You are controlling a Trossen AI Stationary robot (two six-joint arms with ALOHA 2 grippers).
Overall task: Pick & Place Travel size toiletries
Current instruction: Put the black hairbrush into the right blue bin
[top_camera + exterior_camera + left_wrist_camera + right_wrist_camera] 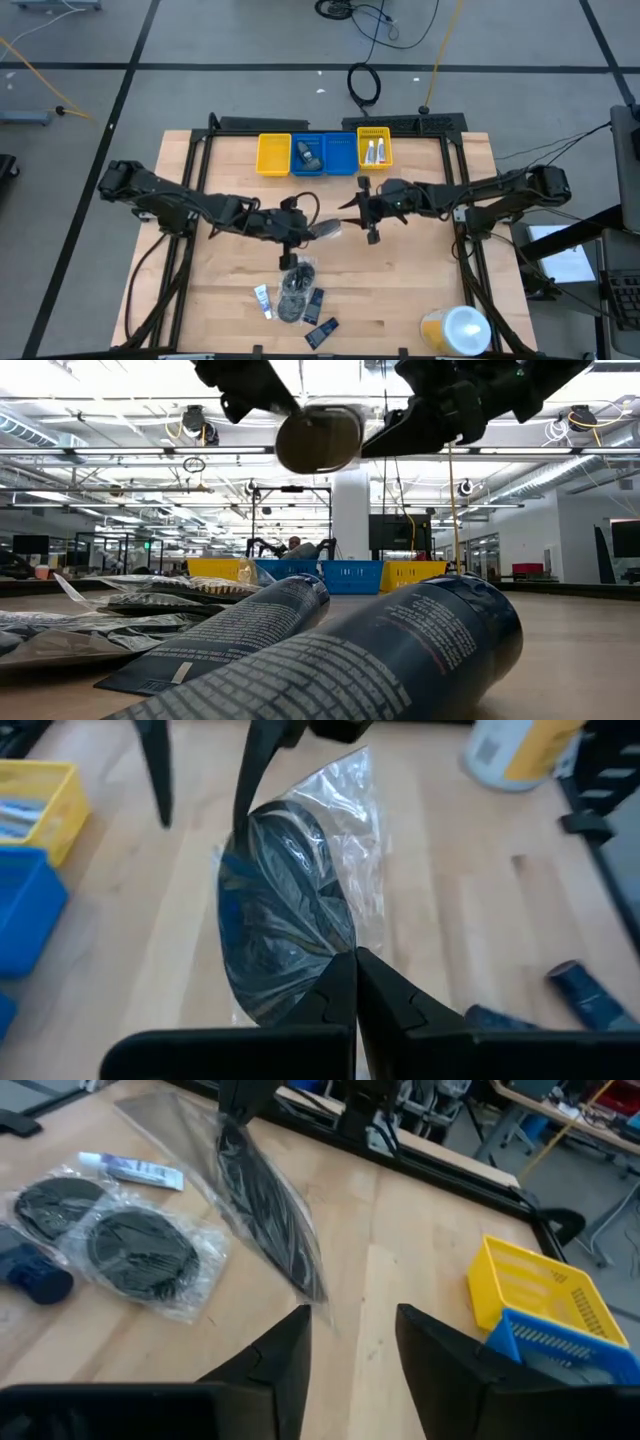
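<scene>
Left gripper (305, 232) is clenched on a bagged round black piece (285, 910), lifted above mid-table. Right gripper (352, 1342), just right of it, hangs released.

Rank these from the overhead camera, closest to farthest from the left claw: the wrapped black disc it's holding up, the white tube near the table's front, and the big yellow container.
From the left gripper:
1. Wrapped black disc: pinched in its fingers, mid-table.
2. White tube: at the front, in the pile of toiletries.
3. Yellow container: front right corner, farthest.
</scene>
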